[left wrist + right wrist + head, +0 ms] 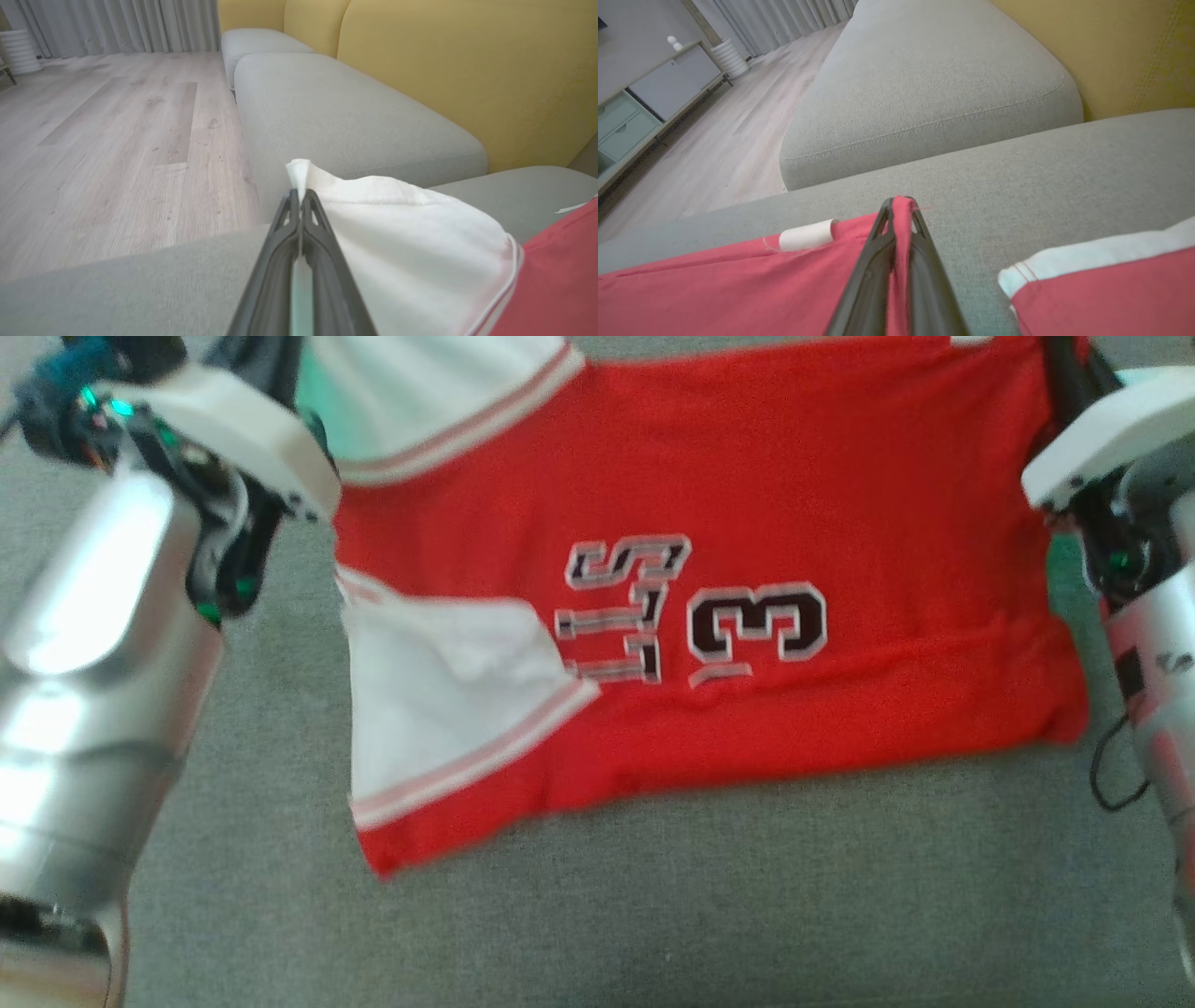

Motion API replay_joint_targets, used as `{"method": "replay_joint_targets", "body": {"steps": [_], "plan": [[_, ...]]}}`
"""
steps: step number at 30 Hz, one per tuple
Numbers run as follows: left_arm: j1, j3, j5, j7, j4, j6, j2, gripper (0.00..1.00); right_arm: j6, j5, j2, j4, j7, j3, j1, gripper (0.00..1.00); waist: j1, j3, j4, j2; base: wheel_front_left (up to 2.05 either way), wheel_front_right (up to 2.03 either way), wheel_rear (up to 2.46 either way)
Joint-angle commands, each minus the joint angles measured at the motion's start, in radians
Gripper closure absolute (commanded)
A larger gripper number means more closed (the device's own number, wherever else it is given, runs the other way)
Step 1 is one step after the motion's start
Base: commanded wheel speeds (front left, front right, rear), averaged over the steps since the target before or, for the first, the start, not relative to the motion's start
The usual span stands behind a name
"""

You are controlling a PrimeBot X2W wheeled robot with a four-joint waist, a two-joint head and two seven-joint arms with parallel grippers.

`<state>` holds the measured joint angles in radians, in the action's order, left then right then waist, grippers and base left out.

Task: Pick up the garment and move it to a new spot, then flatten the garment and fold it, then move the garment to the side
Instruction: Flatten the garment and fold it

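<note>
1. On the grey sofa seat (653, 896), a red shirt (794, 504) with white sleeves lies spread between the robot's two arms, its number and lettering facing up.
2. At one far corner the left tool (299, 191) is clamped shut on the edge of a white sleeve (411, 233). At the other, the right tool (900, 200) is pinched closed on a ridge of red cloth.
3. The step looks like folding: both far corners are held while the body of the shirt rests on the seat.
4. Doing it well likely means moving both arms at an even height and pace, carrying the far edge over toward the near side without tugging it out of either thin grip.
5. Worth watching: the near sleeve (439, 691) lies folded across the lettering and a crease runs along the near side. A pull on the far edge alone may or may not clear them.
</note>
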<state>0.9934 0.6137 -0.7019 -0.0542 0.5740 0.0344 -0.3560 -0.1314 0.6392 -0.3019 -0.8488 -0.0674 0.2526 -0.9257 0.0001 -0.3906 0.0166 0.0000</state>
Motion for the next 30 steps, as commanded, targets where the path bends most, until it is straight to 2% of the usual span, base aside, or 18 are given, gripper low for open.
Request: {"method": "replay_joint_targets", "body": {"steps": [1,9,18,23,30], "plan": [[0.080,-0.048,0.012,0.032,0.010,0.006,-0.026,1.00,0.001,0.022,-0.002,0.034,0.019,0.013,-0.051,1.00,-0.0001,-0.009,-0.003,0.0000,0.00,0.00,0.00],[0.162,-0.034,0.027,0.116,0.136,0.047,0.013,1.00,0.001,0.074,-0.011,0.003,0.046,0.047,-0.114,1.00,-0.0001,-0.020,0.007,0.0000,0.00,0.00,0.00],[0.089,0.014,-0.017,0.111,0.150,0.088,0.016,1.00,0.001,0.169,-0.057,0.024,0.005,0.119,-0.014,1.00,-0.0001,0.031,0.029,0.0000,0.00,0.00,0.00],[-0.024,0.052,-0.117,0.014,0.065,0.095,-0.032,1.00,0.001,0.243,-0.105,0.054,-0.043,0.156,0.086,1.00,-0.0001,0.084,0.041,0.0000,0.00,0.00,0.00],[-0.199,0.149,-0.265,-0.170,-0.157,0.096,-0.160,1.00,0.001,0.309,-0.180,0.097,-0.142,0.215,0.212,1.00,-0.0001,0.154,0.065,0.0000,0.00,0.00,0.00]]}}
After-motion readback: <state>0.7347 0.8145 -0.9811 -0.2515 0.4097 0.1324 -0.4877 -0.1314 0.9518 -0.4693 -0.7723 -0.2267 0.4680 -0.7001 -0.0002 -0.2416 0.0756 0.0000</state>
